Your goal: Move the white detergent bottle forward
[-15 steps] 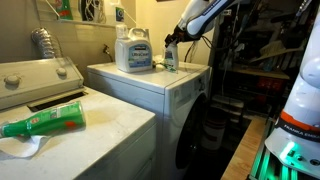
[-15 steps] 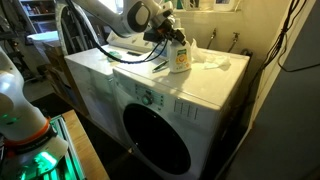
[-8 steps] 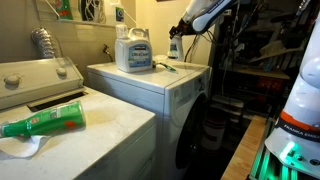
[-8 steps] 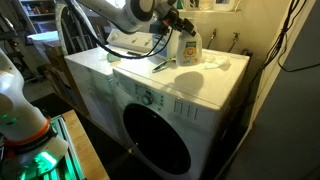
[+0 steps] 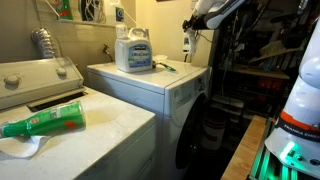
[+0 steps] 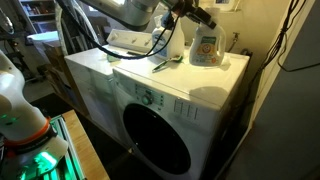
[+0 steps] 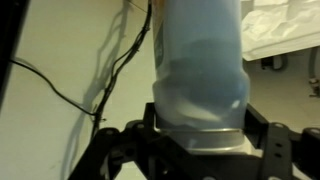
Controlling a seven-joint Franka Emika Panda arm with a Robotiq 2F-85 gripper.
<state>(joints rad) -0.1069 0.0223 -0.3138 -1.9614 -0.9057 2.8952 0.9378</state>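
Observation:
The white detergent bottle [image 5: 187, 43] is broad, with a coloured label. My gripper [image 5: 189, 27] is shut on it near its top and holds it in the air, above the front-loading machine's top [image 5: 150, 80]. In an exterior view the bottle [image 6: 205, 48] hangs under the gripper [image 6: 192, 19] over the far side of the machine's top [image 6: 190, 85]. In the wrist view the bottle [image 7: 195, 60] fills the middle between my jaws [image 7: 197, 135], which press on both its sides.
A large whitish jug [image 5: 132, 50] with a blue label stands at the back of the machine's top. A small green item [image 5: 166, 67] lies beside it. A green bottle [image 5: 45, 122] lies on the nearer washer. A white cloth [image 6: 230, 62] lies at the top's far corner.
My gripper has lifted the white bottle off the machine's top and carried it up and away from the big jug, out towards the top's edge.

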